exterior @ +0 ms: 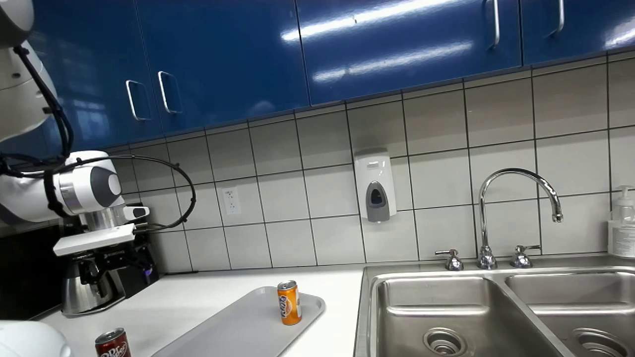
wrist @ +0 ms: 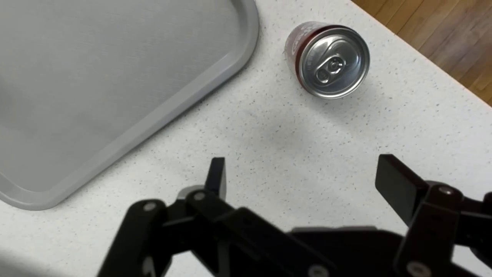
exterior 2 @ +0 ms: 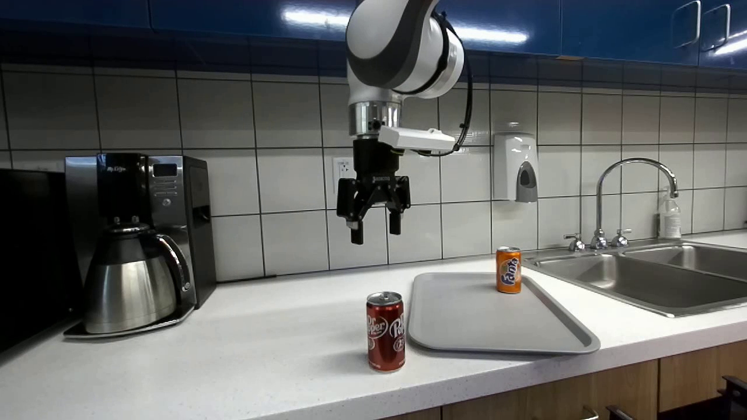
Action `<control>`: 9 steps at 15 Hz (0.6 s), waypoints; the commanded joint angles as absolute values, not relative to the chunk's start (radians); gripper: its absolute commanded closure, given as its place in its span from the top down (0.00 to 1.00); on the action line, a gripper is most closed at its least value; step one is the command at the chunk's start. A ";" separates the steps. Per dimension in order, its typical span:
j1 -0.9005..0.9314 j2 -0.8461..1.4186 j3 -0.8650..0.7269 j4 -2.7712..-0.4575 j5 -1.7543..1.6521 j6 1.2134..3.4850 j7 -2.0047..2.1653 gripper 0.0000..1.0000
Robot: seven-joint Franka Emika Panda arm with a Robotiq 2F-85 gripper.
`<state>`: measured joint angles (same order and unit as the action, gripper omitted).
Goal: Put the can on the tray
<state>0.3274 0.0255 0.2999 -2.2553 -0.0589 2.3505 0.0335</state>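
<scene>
The red can [exterior 2: 386, 339] stands upright on the desk [exterior 2: 245, 356], just beside the tray [exterior 2: 496, 326], which carries an orange can [exterior 2: 509, 271]. The claw [exterior 2: 376, 233] hangs overhead, spread wide.

The Dr Pepper can [exterior 2: 386, 331] is dark red with white lettering, the Fanta can [exterior 2: 509, 270] orange, the serving tray [exterior 2: 487, 321] grey, the Robotiq gripper [exterior 2: 376, 231] black, the countertop [exterior 2: 257, 350] speckled white.
</scene>
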 commanded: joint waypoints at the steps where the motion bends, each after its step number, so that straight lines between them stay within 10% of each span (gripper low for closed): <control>1: 0.337 0.021 0.322 -2.280 -0.027 2.371 -0.024 1.00; 9: 0.350 0.030 0.338 -2.322 -0.006 2.369 -0.067 1.00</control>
